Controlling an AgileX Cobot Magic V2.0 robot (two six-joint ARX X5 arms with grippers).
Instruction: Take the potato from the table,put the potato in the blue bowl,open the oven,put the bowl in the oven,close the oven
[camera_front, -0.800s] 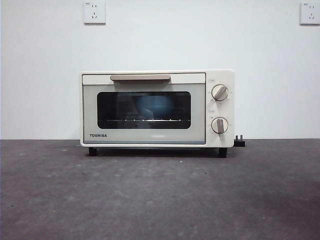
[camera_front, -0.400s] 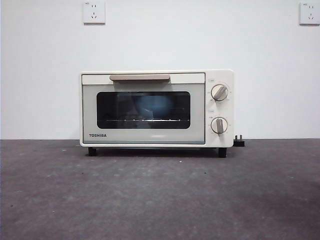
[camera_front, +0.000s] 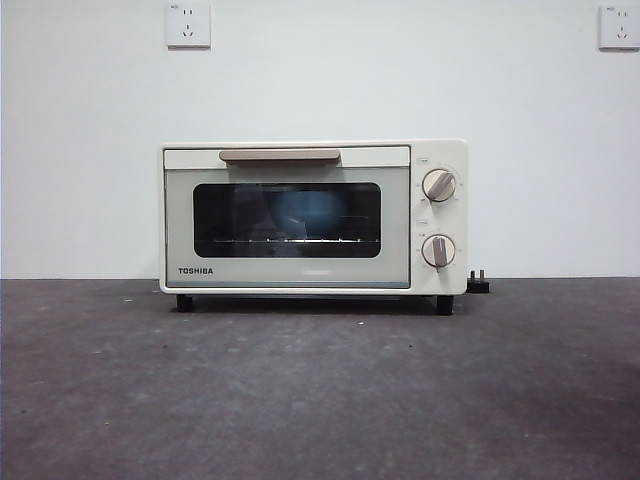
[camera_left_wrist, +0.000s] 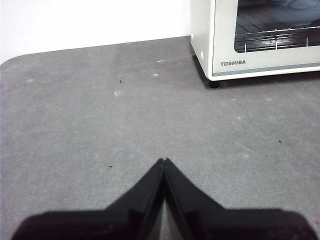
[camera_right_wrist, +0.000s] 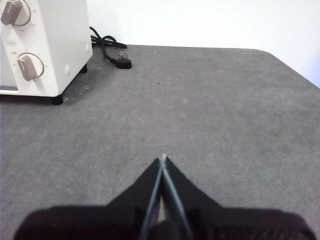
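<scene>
So this looks like the very tail end of the job: the oven (camera_front: 314, 217) sits on the tabletop (camera_front: 320, 400) with its door fully up against the body, and through the dark glass there's a blue blur that reads as the blue bowl (camera_front: 305, 213) parked on the rack. The potato isn't visible anywhere, so it's presumably inside that bowl, though the glass is too murky to tell. Going by that, every step seems done and the next move probably calls for nothing more than the arms waiting clear. The left gripper (camera_left_wrist: 164, 161) hangs over bare tabletop off the oven's Toshiba-logo corner, jaws pressed together, gripping nothing. The right gripper (camera_right_wrist: 163, 158) does the same on the knob side, near the loose power plug (camera_right_wrist: 122, 61), jaws closed and empty too.
</scene>
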